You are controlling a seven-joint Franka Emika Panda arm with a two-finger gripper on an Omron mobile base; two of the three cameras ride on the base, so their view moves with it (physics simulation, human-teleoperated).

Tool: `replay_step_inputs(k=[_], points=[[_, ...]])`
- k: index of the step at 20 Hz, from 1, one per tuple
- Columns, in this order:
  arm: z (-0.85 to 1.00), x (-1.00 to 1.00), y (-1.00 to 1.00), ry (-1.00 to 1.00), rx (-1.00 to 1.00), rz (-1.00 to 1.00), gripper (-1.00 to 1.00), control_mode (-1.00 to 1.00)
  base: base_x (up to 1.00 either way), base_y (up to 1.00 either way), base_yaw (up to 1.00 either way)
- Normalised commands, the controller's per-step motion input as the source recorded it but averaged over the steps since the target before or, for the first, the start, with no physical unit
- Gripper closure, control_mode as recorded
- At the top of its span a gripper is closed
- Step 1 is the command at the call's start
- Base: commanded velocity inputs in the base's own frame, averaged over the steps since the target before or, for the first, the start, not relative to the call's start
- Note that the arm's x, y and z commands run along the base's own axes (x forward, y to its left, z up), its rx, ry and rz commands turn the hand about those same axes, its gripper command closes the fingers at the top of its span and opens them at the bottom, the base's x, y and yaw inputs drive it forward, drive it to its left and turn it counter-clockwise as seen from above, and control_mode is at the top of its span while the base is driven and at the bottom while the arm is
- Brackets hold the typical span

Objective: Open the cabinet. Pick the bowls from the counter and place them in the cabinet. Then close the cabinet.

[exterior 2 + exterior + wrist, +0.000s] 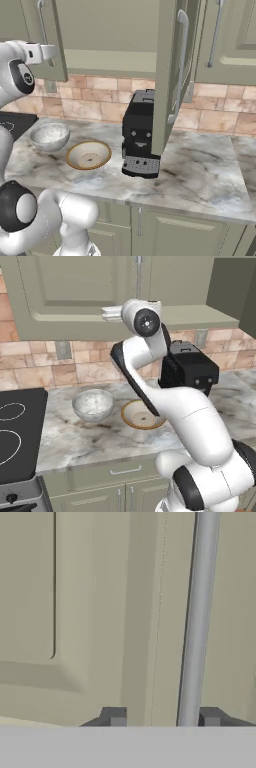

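While right door point(165, 75) ajar, fingers point(114, 716) astride handle point(197, 619)

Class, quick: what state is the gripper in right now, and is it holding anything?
Gripper: open, its fingertips straddling the cabinet door's handle, not closed on it.

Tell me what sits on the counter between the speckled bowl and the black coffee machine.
The tan bowl lies there, between the speckled bowl and the coffee machine, on the counter; the right base view shows it.
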Motion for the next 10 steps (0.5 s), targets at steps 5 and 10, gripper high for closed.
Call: replay_step_inputs(k=[5, 10], points=[[-0.16, -0.86, 1.00, 0.28, -0.05, 0.00, 1.00, -1.00, 0.00, 0.00, 0.00], [-0.72, -0.95, 1.00, 0.05, -0.09, 0.00, 1.00, -1.00, 0.00, 0.00, 0.00]])
